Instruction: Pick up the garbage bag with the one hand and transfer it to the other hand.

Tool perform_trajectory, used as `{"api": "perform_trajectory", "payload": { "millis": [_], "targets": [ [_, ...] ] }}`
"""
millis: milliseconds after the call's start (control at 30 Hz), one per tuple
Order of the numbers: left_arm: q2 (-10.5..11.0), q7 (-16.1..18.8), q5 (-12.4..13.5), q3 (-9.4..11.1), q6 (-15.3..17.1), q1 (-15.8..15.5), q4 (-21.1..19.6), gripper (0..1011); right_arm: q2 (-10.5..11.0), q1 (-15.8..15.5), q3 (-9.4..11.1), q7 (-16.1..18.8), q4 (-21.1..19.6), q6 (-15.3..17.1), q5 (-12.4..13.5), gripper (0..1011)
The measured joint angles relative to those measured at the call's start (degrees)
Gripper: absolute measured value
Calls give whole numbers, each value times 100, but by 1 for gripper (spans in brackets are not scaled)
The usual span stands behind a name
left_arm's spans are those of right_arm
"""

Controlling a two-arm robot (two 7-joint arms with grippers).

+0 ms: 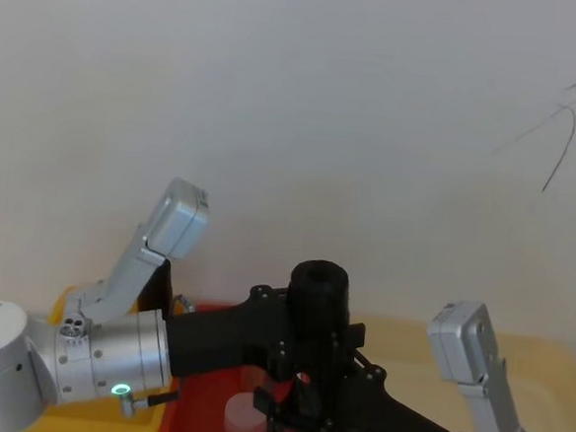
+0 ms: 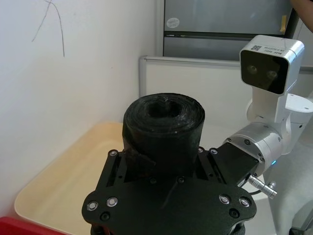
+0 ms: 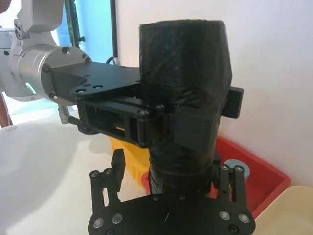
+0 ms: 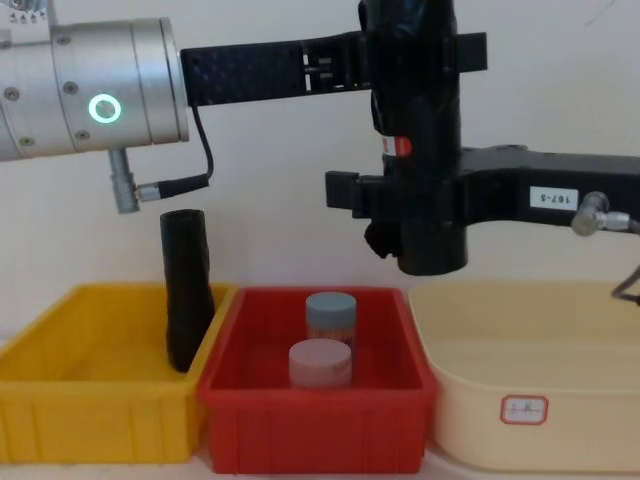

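Garbage bag (image 4: 415,120) hangs upright in mid-air over the red bin (image 4: 230,400), label band (image 4: 397,147) just above the right gripper (image 4: 400,195). Left gripper (image 4: 420,55) (green ring) is clenched on the roll's upper part. Right gripper (blue ring) straddles the lower part, fingers (image 3: 117,166) spread; right wrist view shows a gap on one side. Step: handover, approx. halfway. To do it well: centre roll btwn right fingers, squeeze firm, only then release left. Let go early & it prob. drops into the bin.
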Motion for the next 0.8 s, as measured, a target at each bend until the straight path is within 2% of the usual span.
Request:
{"api": "perform_trajectory", "payload": {
  "millis": [267,300,367,400,467,533,633,800],
  "targets": [
    [0,22,-9,56,22,-4,5,499,-4,34,-28,9,23,-5,21,865],
    [-1,23,-10,60,23,-4,6,499,-4,37,-29,9,24,-6,22,806],
    [-1,23,-11,67,25,-5,6,499,-5,44,-33,10,28,-7,25,769],
    [-1,23,-12,73,27,-6,7,499,-5,46,-34,10,30,-7,26,714],
    [-1,23,-14,77,28,-6,8,499,-6,49,-38,11,34,-8,28,684],
    [-1,24,-16,83,29,-8,9,499,-6,51,-40,11,36,-9,30,602],
    [-1,28,-17,89,30,-10,11,499,-6,55,-44,11,38,-10,35,537],
    [-1,31,-18,96,30,-11,12,499,-4,55,-46,5,38,-10,62,536]
  ]
}}
